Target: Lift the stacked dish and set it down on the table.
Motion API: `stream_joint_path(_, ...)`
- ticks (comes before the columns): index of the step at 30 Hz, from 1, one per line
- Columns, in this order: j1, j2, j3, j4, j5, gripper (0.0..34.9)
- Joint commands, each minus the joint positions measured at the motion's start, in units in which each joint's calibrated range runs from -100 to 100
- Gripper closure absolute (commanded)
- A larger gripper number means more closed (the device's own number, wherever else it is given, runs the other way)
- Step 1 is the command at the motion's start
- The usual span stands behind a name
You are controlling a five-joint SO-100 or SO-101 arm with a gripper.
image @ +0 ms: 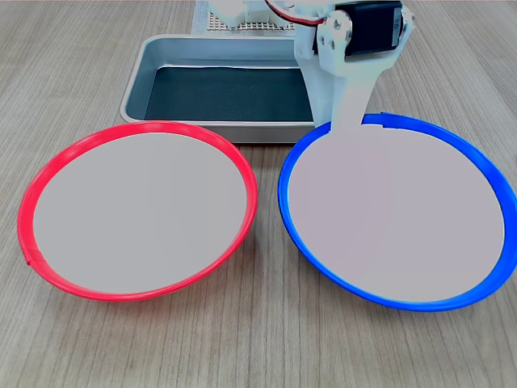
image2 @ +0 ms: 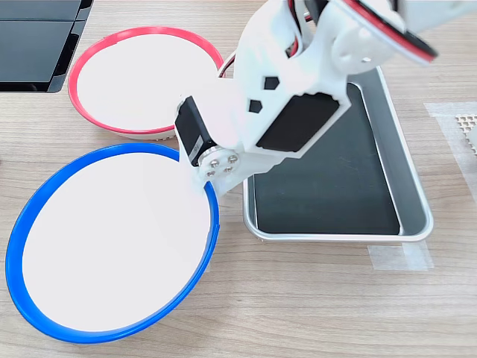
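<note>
In the first exterior view, stacked dish [image: 396,214] right of other dish [image: 137,210], tray [image: 133,81] behind both

Large round shallow dish with a red rim [image: 137,210] and pale flat inside, on the first exterior view's left, near side. Grey rectangular metal tray [image: 161,56] with a dark floor, far centre in that view. In the second exterior view: black flat panel [image2: 37,41] at top left; pale tape strip [image2: 399,257] touching the tray's near corner; white perforated mesh [image2: 466,127] at right edge.

Matt wood-grain table [image: 266,339], brushed metal tray [image2: 414,195], glossy plastic blue-rimmed dish [image: 284,202].
</note>
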Motion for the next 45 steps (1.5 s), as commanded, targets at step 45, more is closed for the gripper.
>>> stream_joint_path(45,14.3,-106.2,79.2,4.9,-6.3,34.9)
